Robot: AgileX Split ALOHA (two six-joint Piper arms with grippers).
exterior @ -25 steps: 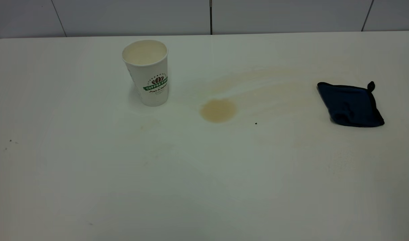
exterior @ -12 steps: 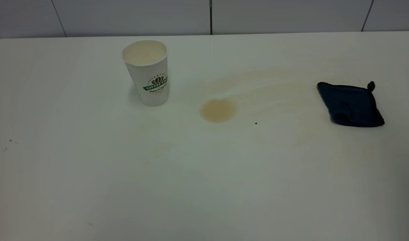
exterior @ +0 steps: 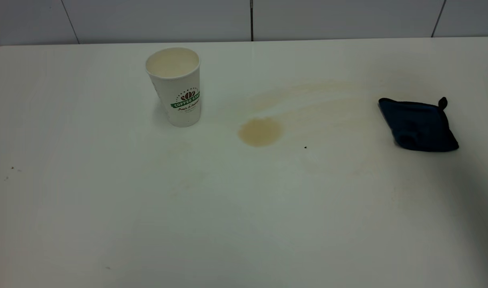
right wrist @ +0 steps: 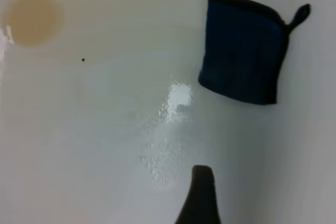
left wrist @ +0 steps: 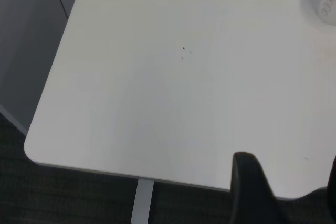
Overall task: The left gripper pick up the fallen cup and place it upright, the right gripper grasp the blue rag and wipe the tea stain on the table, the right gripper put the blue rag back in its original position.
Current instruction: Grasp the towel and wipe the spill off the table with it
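You see the cup standing upright on the table, far left of centre, its open mouth up. The tea stain lies just right of the cup, apart from it, with faint tan streaks fanning toward the right. A small black speck sits right of the stain. The blue rag lies flat at the far right, well apart from the stain, untouched.

Neither arm appears in the exterior view. In the left wrist view, the left gripper hangs over the table's near left corner with its prongs partly closed. In the right wrist view only one finger of the right gripper shows, above the table near the rag; the gripper is fully open.
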